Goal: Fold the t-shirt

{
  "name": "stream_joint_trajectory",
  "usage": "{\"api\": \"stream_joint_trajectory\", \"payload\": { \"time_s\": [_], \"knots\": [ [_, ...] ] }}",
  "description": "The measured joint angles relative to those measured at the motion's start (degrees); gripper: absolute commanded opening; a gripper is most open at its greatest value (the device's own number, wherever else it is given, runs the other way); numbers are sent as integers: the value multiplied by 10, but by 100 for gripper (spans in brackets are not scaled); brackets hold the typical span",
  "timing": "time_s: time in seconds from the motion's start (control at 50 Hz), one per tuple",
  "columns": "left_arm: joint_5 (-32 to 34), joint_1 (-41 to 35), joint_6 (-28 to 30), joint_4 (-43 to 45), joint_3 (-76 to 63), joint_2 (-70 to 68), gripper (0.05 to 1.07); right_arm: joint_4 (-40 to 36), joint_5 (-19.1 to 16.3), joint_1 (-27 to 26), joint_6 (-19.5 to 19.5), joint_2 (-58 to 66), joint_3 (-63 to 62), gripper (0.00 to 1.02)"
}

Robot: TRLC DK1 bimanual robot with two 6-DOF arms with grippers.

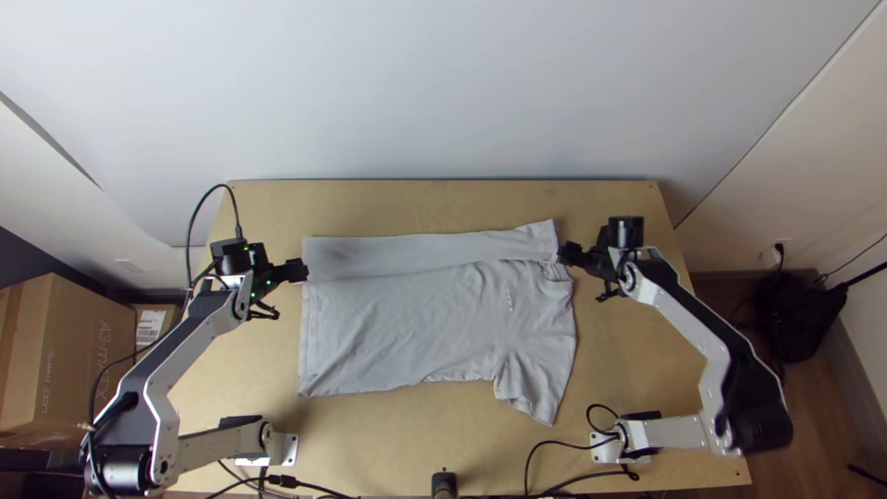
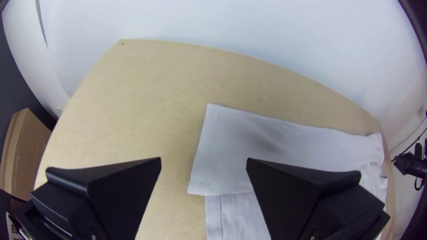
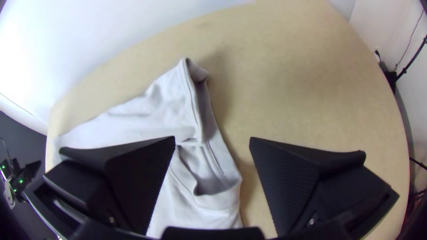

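The grey t-shirt (image 1: 407, 323) lies on the table with its far side folded over in a long strip; a sleeve spreads toward the near edge. My left gripper (image 1: 300, 270) is at the hem end, by the strip's left edge. In the left wrist view, the left gripper (image 2: 203, 162) stands open beside the folded strip (image 2: 249, 142). At the collar end is my right gripper (image 1: 565, 254). The right wrist view has the right gripper (image 3: 212, 142) open, with the collar (image 3: 218, 182) between and below its fingers, and nothing gripped.
Bare wooden table (image 1: 628, 370) surrounds the shirt. Cables (image 1: 545, 462) and a small black object (image 1: 444, 482) are at the near edge. Cardboard boxes (image 1: 69, 360) stand off the table at the left; a black bag (image 1: 799, 314) is on the floor at the right.
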Motion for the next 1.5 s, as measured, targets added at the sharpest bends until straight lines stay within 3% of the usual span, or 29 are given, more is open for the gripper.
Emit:
{"api": "stream_joint_trajectory", "payload": {
  "time_s": [0.08,0.12,0.26,0.46,0.54,0.64,0.72,0.94,1.28,1.34,1.5],
  "knots": [
    [0,12,0,-31,5,-24,101,-28,0,0,-6,-72,-16,87],
    [0,17,2,-47,10,-35,101,-50,0,0,-7,-106,-20,92],
    [0,28,13,-81,24,-80,101,-162,0,0,-8,-176,-21,98],
    [16,30,17,-154,47,-149,101,-328,2,4,35,-197,-49,98],
    [21,27,17,-180,57,-171,101,-366,-12,16,50,-204,-71,98],
    [24,26,17,-203,67,-193,101,-395,-55,29,66,-221,-111,98],
    [24,26,17,-216,69,-207,101,-425,-73,34,74,-229,-139,92],
    [25,23,17,-243,70,-231,101,-444,-101,50,75,-230,-182,60],
    [26,21,17,-260,70,-256,101,-423,-107,109,75,-172,-182,60],
    [26,21,17,-260,70,-258,101,-420,-107,118,75,-150,-181,52],
    [26,21,21,-269,69,-261,101,-419,-118,162,75,-120,-179,51]
  ]
}}
